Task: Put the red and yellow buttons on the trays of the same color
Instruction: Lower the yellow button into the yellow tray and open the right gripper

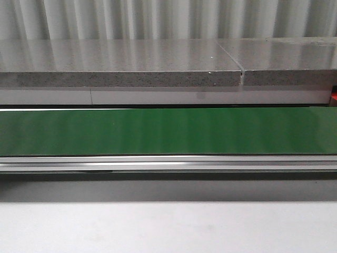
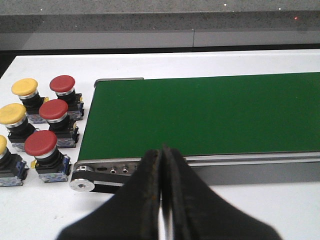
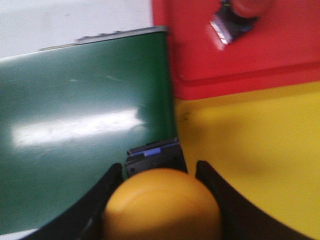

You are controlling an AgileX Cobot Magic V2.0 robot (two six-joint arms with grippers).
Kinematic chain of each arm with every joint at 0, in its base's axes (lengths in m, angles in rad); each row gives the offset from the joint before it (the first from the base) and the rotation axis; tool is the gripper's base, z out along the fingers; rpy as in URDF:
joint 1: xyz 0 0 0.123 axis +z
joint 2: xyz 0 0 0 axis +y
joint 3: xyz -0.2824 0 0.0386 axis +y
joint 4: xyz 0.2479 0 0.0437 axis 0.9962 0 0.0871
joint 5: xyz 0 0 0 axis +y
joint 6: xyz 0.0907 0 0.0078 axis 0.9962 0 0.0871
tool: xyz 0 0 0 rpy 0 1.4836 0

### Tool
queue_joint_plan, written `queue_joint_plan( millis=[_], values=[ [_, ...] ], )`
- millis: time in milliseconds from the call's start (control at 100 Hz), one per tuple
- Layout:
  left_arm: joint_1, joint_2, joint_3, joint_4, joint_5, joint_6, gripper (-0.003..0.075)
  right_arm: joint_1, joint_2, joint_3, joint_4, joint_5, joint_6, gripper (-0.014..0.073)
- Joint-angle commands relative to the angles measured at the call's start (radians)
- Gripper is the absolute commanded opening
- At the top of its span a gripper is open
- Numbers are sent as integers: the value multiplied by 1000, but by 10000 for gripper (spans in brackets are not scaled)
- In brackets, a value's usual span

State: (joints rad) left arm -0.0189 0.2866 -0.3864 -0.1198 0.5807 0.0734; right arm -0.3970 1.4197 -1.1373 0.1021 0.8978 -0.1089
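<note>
Front view: green conveyor belt running the full width, aluminium rail along its near edge, grey speckled stone ledge behind it, white tabletop in front. No arm, button or tray visible here.

Left wrist view: left claw clenched, black fingers pressed together with nothing between them, hovering over the near rail at the belt's roller end. Beside that end, on the white tabletop, a cluster of push buttons standing upright on their black-and-blue bases: three red buttons, one farthest, one in the middle, one nearest; yellow buttons alongside them, one at the back, one just nearer, and a third cut off at the picture's edge. All close together, clear of the belt and of the claw.

Right wrist view: right claw grasping a yellow button, its domed cap filling the gap between the two black fingers, its dark base with a blue strip showing beyond the cap. Held over the boundary where the belt's end meets the yellow tray. Red tray adjoining the yellow one, with a red button lying tilted inside it, partly cropped by the frame.
</note>
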Motion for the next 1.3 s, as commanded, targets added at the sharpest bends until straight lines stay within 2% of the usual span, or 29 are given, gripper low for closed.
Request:
queue_joint_plan(
  millis=[0, 110, 210, 590, 970, 1080, 1220, 1290],
  values=[
    [-8, 9, -29, -13, -77, -1, -20, -89, -38, 23, -3, -97, 34, 97],
    [-8, 9, -29, -13, -77, -1, -20, -173, -37, 98, -3, -176, 73, 97],
    [-8, 9, -29, -13, -77, -1, -20, -207, -27, 164, -3, -253, 109, 97],
    [-8, 9, -29, -13, -77, -1, -20, -207, 126, 189, -3, -383, 109, 97],
    [-8, 9, -29, -13, -77, -1, -20, -207, 239, 189, -5, -385, 109, 108],
    [-8, 9, -29, -13, -77, -1, -20, -207, 239, 188, -13, -383, 109, 227],
    [-8, 9, -29, -13, -77, -1, -20, -207, 238, 188, -13, -372, 109, 563],
    [-8, 9, -29, -13, -77, -1, -20, -207, 236, 183, -13, -369, 109, 664]
  ],
)
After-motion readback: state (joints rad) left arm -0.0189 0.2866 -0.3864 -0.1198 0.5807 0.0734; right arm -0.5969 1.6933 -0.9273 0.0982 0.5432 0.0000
